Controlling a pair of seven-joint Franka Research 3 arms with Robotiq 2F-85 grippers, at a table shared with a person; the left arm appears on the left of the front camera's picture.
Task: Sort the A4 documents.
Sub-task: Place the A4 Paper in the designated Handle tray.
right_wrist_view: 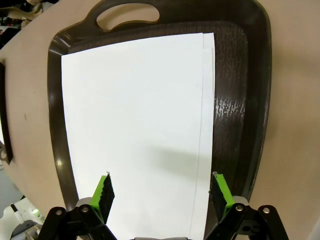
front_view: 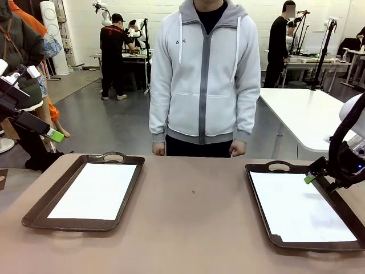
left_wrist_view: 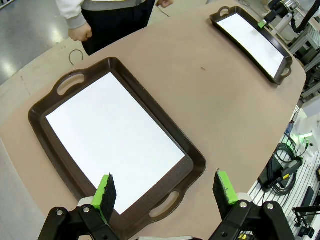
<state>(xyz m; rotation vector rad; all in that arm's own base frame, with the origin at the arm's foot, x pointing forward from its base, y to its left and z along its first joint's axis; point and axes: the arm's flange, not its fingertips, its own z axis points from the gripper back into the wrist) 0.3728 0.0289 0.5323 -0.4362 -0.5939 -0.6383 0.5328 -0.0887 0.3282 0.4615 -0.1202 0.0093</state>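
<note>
Paper fills both trays on the brown counter. In the front view, the left tray sits at the lower left of the frame with white A4 documents lying flat inside it, and the right tray sits at the lower right, holding its own white sheets.

In the right wrist view those sheets cover most of the right tray's floor, and one sheet edge shows slightly offset along the right side of the stack, so more than one sheet lies there; a strip of bare tray floor runs beside it.

The left gripper hangs at the left edge of the front view, above and beside the left tray, apart from it. In its wrist view, the left gripper has its fingers spread wide with nothing between them, over the near handle end of the tray, whose paper lies below.

The right gripper reaches in from the right edge of the front view, over the upper right part of the right tray. In its wrist view the right gripper also stands wide open and empty, its green-padded fingers over the sheets at the bottom of the frame.

A person in a grey hooded jacket stands at the far side of the counter in the upper middle of the front view, one hand and the other hand hanging at the counter's edge.
</note>
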